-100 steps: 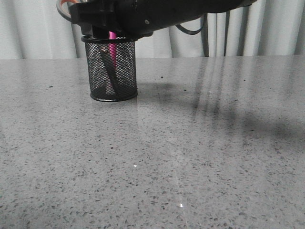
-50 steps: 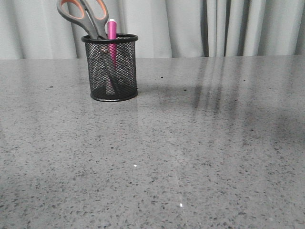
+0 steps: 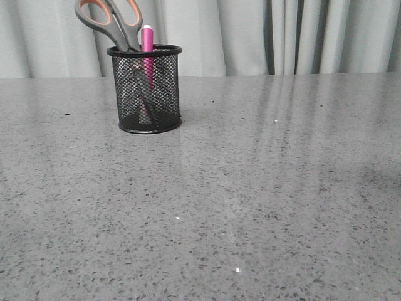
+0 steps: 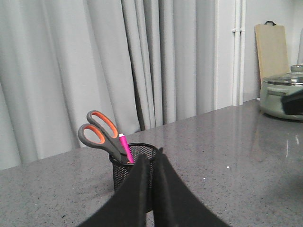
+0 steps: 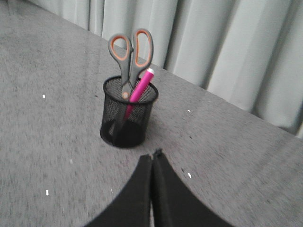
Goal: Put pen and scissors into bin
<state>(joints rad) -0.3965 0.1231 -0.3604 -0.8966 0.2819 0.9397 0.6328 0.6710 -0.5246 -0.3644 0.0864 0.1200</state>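
Presently the bin point(image 3: 147, 88) stands upright on the grey speckled table point(image 3: 250, 207), toward the far left of the front view, close to the pale curtain point(image 3: 250, 34) behind. Both task items are inside it. The scissors point(image 3: 116, 22) sit blades-down, their grey handles with orange-lined loops projecting above the rim and leaning to the left. The pen point(image 3: 147, 39) stands just beside them on the right, its white tip uppermost and clear of the rim; its magenta body shows through the mesh below. Neither arm appears in the front view. The left gripper point(image 4: 151, 163), seen from its wrist camera, has its two black fingers pressed together with nothing between them; it sits apart from the bin, which lies beyond the fingertips. The right gripper point(image 5: 152, 156) is likewise clenched on nothing, fingers meeting along a thin seam, and is held back from the bin with bare table between. A lidded pot point(image 4: 283, 97) and a wooden board point(image 4: 271, 45) show at the far edge of the left wrist view.
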